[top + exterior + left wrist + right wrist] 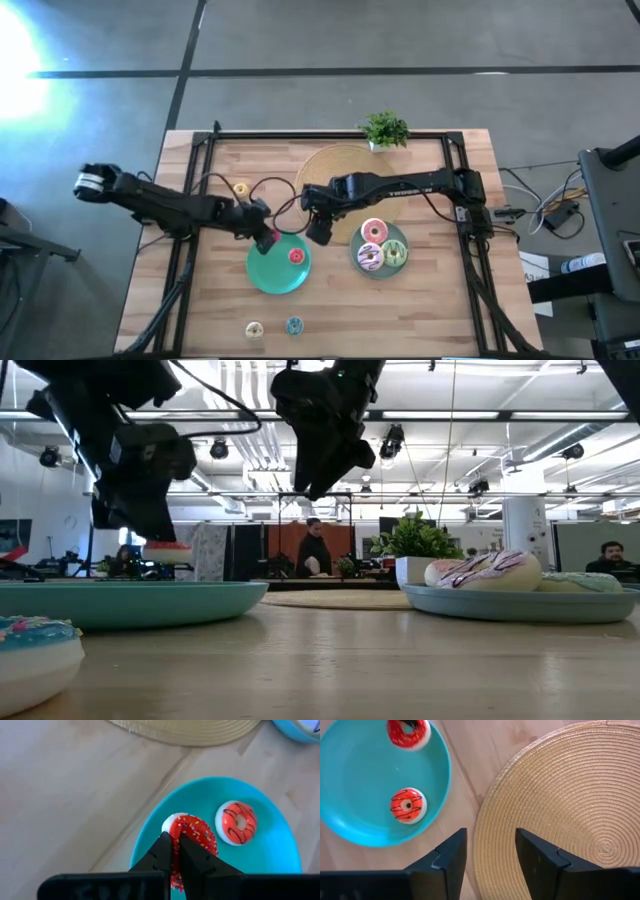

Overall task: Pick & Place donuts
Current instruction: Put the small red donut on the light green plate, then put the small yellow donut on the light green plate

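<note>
Wooden table (420,310), left gripper (175,851) clamped on red sprinkled donut (196,836) over teal plate (280,850); right gripper (490,851) parted

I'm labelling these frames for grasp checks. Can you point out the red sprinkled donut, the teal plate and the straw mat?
Red sprinkled donut (196,834): left wrist view, on its icing above the left gripper's shut fingers.
Teal plate (267,852): left wrist view, inside surface.
Straw mat (560,795): right wrist view, woven rings.
</note>
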Available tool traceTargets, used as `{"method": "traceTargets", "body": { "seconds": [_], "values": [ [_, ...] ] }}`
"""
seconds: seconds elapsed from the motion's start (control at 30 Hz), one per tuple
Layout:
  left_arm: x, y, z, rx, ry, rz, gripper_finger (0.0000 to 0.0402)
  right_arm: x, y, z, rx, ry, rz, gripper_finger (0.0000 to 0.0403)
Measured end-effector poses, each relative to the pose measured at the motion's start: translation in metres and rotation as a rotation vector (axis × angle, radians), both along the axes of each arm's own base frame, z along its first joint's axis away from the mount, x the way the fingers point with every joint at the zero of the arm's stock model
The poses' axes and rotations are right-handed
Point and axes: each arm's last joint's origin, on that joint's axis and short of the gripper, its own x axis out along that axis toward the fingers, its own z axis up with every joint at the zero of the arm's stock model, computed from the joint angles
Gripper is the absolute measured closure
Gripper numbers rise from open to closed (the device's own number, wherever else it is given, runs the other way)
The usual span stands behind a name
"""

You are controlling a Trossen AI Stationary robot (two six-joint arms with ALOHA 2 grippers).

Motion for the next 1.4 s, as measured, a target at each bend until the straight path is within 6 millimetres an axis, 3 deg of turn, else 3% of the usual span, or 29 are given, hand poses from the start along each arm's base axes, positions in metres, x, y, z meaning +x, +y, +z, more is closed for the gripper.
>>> {"method": "traceTargets", "body": {
  "seconds": [0.2, 0.33, 0.63, 0.8, 1.0, 1.4],
  "values": [
    [0.01, -0.002, -0.018, -0.015, 0.068, -0.017, 0.04, 0.0, 0.008, 0.0, 0.012, -0.008, -0.007, 0.0252],
    [0.015, -0.005, -0.022, -0.07, 0.068, -0.046, 0.038, 0.0, 0.014, 0.0, 0.021, -0.01, -0.016, 0.0252],
    [0.01, -0.003, -0.012, -0.037, 0.031, -0.044, 0.0283, 0.0, 0.022, 0.0, 0.025, -0.012, -0.019, 0.0251],
    [-0.011, 0.004, 0.002, 0.04, 0.06, 0.048, 0.0267, -0.001, 0.023, 0.0, 0.013, -0.012, -0.02, 0.0254],
    [-0.045, 0.037, 0.013, 0.109, 0.147, 0.273, 0.0266, 0.0, 0.023, 0.0, 0.002, -0.014, -0.016, 0.0254],
    [-0.084, 0.131, 0.002, 0.029, 0.239, 0.515, 0.0266, 0.0, 0.02, 0.0, -0.007, -0.014, -0.003, 0.0253]
  ]
}}
